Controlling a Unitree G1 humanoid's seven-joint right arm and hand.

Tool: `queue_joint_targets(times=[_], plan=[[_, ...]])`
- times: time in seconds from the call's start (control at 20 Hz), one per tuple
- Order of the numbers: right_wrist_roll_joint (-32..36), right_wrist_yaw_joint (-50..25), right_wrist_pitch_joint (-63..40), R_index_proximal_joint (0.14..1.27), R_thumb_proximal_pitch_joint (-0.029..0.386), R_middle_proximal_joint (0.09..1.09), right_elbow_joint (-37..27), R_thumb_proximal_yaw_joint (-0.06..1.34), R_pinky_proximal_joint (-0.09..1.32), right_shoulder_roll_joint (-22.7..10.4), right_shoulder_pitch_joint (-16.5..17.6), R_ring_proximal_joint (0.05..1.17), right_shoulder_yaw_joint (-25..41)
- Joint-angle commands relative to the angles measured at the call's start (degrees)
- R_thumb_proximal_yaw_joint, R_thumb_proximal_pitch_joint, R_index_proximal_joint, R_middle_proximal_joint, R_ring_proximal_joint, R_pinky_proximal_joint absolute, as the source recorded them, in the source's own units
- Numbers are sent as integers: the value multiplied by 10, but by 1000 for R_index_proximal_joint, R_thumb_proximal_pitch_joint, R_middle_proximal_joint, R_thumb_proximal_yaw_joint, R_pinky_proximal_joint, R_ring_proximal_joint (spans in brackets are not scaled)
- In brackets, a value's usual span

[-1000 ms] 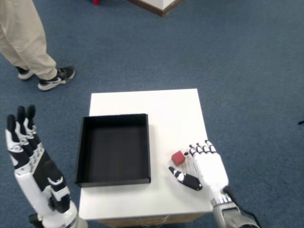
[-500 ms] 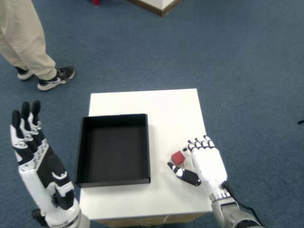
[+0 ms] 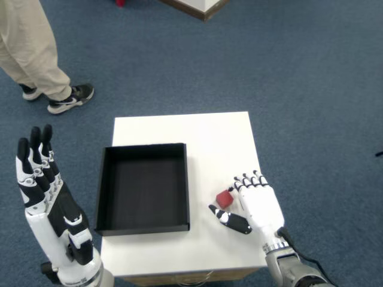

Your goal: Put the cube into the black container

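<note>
Our right hand [image 3: 257,205] had edged slightly left toward the cube [image 3: 225,198] since a second before. The cube was small, red, on the white bench [image 3: 209,134], right of the black container [image 3: 143,187]. Fingers spread, the hand cupped the cube without holding it.

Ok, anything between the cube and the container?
Nothing visible. Only bare table lies between the cube and the container at its left. The right hand is beside the cube, open.
</note>
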Motion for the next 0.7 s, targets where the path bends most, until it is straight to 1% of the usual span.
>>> queue_joint_targets(times=[0.05,0.35,0.7], plan=[[7,-33,-21,688,-13,370,-16,249,187,-5,-25,308,1],[6,-33,-24,706,-13,370,-16,262,181,-5,-20,307,5],[6,-34,-24,734,-9,378,-15,327,181,-6,-17,308,9]])
